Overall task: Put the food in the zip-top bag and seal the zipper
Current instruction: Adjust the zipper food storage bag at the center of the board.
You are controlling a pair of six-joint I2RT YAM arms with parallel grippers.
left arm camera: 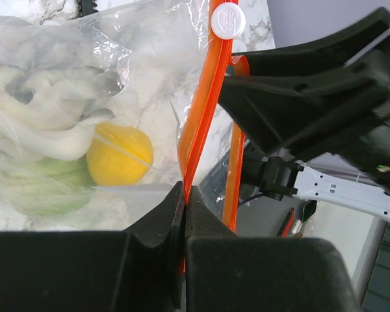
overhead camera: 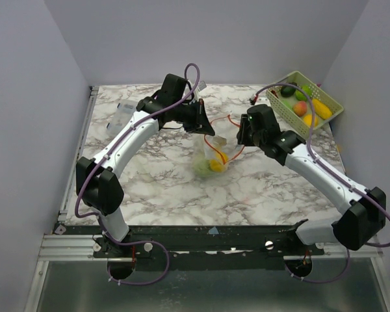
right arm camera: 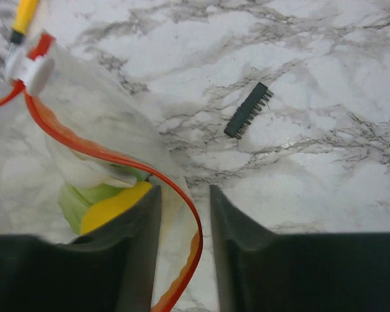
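I see the marble table point(overhead camera: 156, 188) filling the middle of the top view, with a green basket point(overhead camera: 287, 116) of loose food point(overhead camera: 305, 107) at upper right. The clear bag point(overhead camera: 205, 153) sits dead centre between both arms. My left gripper point(left arm camera: 185, 195) is clamped tight on the orange zipper point(left arm camera: 205, 104), low in its wrist view. My right gripper point(right arm camera: 185, 201) stands partly open; the zipper loops through the gap, nothing pinched. A yellow fruit point(left arm camera: 117, 156) and a green vegetable point(left arm camera: 39, 188) lie inside the bag. A black toothed strip point(right arm camera: 248, 110) lies on the marble, upper right of the right wrist view.
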